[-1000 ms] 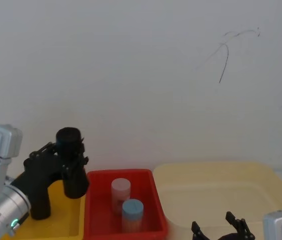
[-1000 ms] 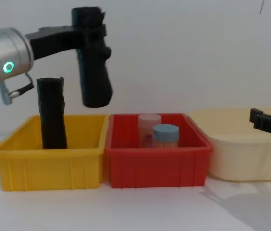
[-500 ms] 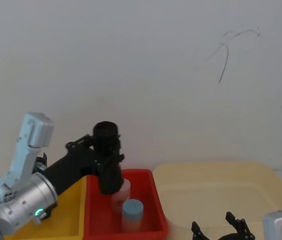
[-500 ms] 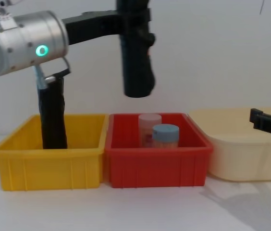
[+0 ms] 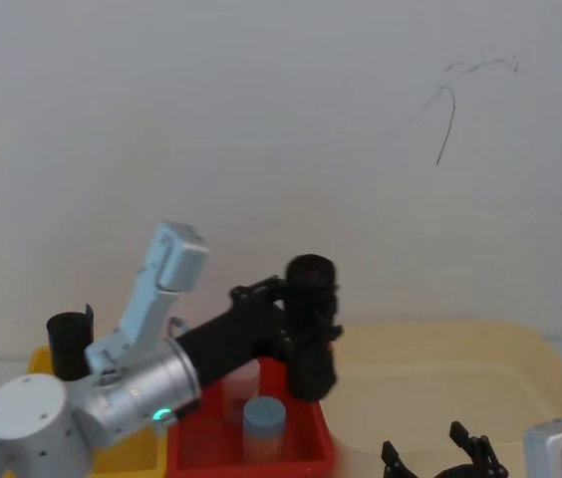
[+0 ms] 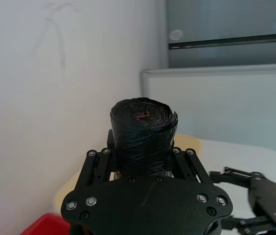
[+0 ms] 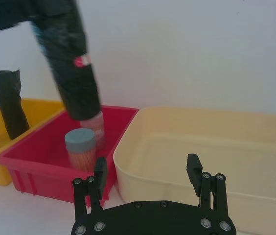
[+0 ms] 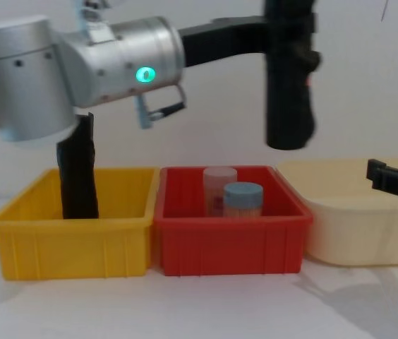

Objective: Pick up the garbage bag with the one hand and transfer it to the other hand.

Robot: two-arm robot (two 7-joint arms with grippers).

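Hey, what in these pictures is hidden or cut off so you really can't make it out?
Top of the held garbage bag: chest view, cut by the upper edge.
Base of the other black roll: chest view, behind the wall of the yellow bin.
Pale jar: head view, partly behind the left arm.
Right end effector: head view, body cut by the lower edge.

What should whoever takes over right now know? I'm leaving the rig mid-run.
The left gripper is shut on the garbage bag, holding it upright in the air over the right side of the red bin.
The right gripper is open and empty, low at the front of the cream tub.
Another black roll stands in the yellow bin.
Done: pickup. Left: pass the garbage bag to the right gripper.
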